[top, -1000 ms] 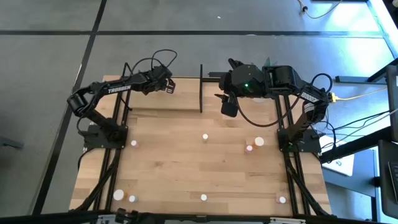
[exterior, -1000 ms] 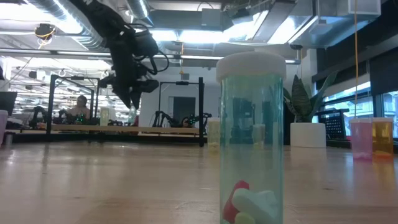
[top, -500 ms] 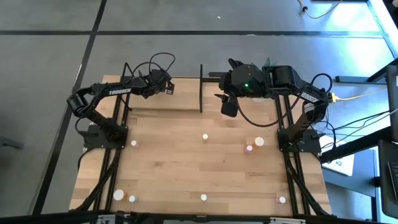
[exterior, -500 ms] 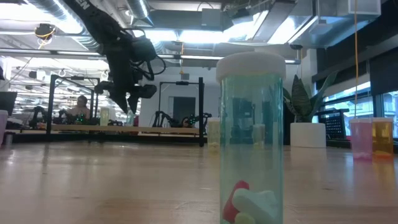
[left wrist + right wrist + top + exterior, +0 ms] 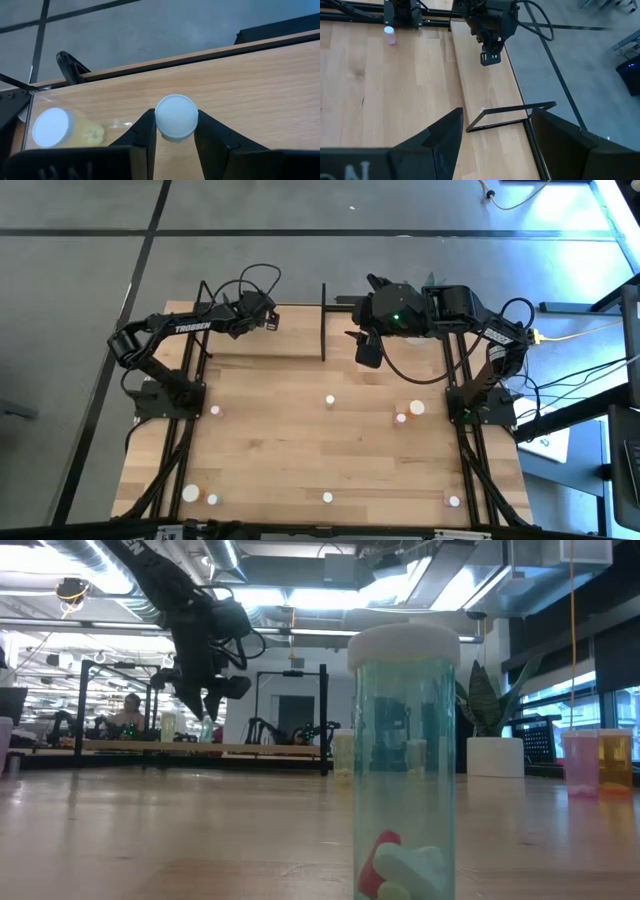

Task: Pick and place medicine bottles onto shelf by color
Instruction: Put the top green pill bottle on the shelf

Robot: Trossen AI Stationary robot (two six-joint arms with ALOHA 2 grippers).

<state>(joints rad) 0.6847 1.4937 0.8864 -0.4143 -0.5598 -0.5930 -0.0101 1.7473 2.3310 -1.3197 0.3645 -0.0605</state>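
Held bottle: your left jaws [image 5: 176, 131] were clamped on a small white-capped bottle [image 5: 176, 116], one finger [image 5: 144, 131] on each side of it, cap facing the wrist camera.
Where that was: right above the shelf [image 5: 255, 345], the pale board along the desk's [image 5: 300, 450] far edge.
Neighbour: a yellowish bottle with a white cap [image 5: 54, 128] was already on the shelf just beside the held one.
Left arm pose: you had it stretched from its base toward the far edge, jaws pointing down in the low view.
Right jaws [image 5: 368, 352]: spread wide, nothing between them, hovering past the shelf's black upright bar [image 5: 323, 322].
Other bottles: scattered on the desk, e.g. a pink one [image 5: 400, 419] and a white one [image 5: 329, 400], well apart from both arms.
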